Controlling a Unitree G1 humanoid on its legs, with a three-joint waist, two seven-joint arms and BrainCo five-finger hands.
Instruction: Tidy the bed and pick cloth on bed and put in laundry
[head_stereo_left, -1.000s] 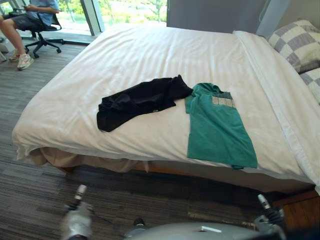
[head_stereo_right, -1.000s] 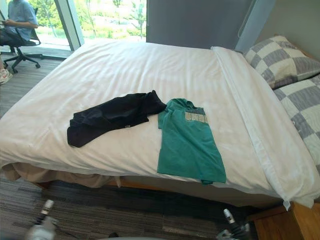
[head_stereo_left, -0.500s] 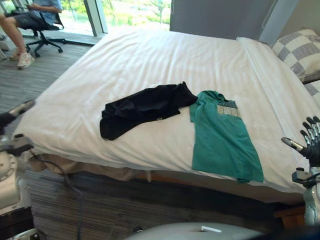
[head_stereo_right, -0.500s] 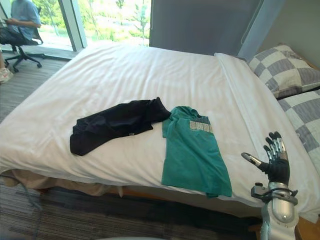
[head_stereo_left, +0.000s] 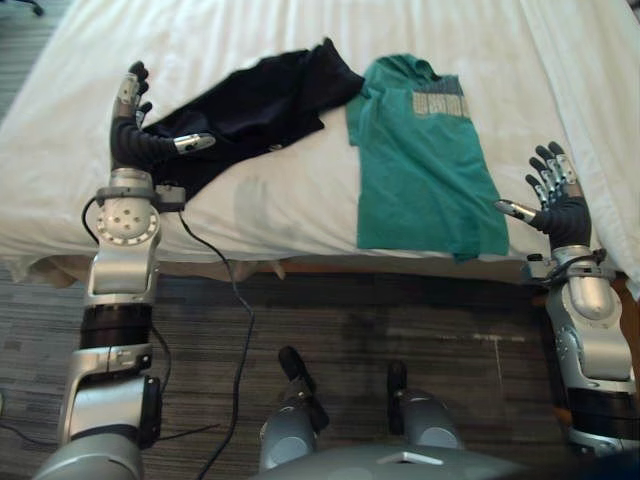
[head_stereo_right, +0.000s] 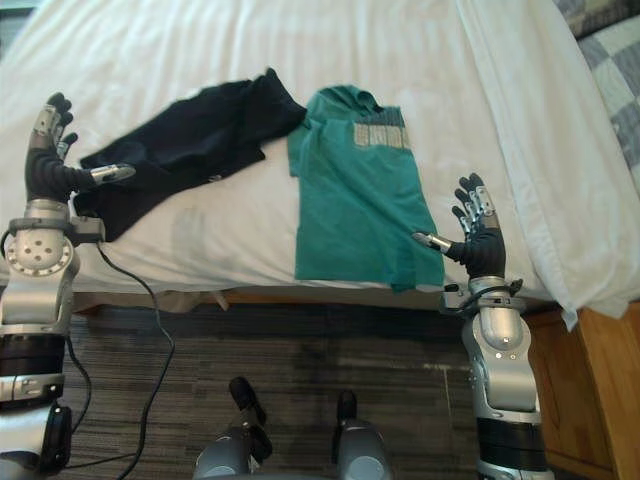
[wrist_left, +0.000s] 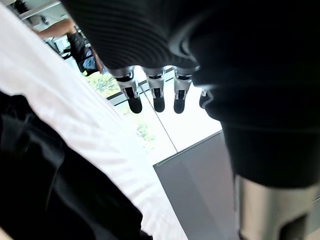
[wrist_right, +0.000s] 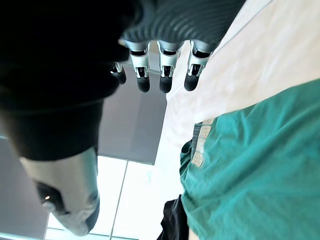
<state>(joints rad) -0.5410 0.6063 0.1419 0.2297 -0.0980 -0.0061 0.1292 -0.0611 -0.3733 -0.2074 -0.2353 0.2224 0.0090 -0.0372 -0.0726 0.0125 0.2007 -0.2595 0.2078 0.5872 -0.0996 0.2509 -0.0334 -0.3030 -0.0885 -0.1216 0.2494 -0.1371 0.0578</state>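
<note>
1. Green T-shirt: flat on the white duvet, collar away from the robot, hem at the bed's near edge. It sits just inboard of the right hand, whose thumb points at the hem corner. Close, but I can make out no contact.
2. Black garment: crumpled, just inboard of and beyond the left hand. The thumb overlaps its near end in the head views; can't tell if it touches. Its far end meets the T-shirt's shoulder, between the two hands.
3. Right hand: upright at the bed edge, fingers straight and spread, thumb out, nothing in it.
4. Left hand: same pose, fingers straight, empty.
5. Step, my read: pre-grasp. Both clothes lie on the bed, nothing is picked up, so the task has barely begun.
6. Next move calls for tipping a palm down onto the cloth, bunching the fabric and closing the fingers round it. The black piece is already bunched, so it is the easier grab. The T-shirt lies flat and needs gathering first. Risk: pinching the duvet along with it.
7. Outward: checked pillow well beyond the right hand; striped carpet below both hands.
</note>
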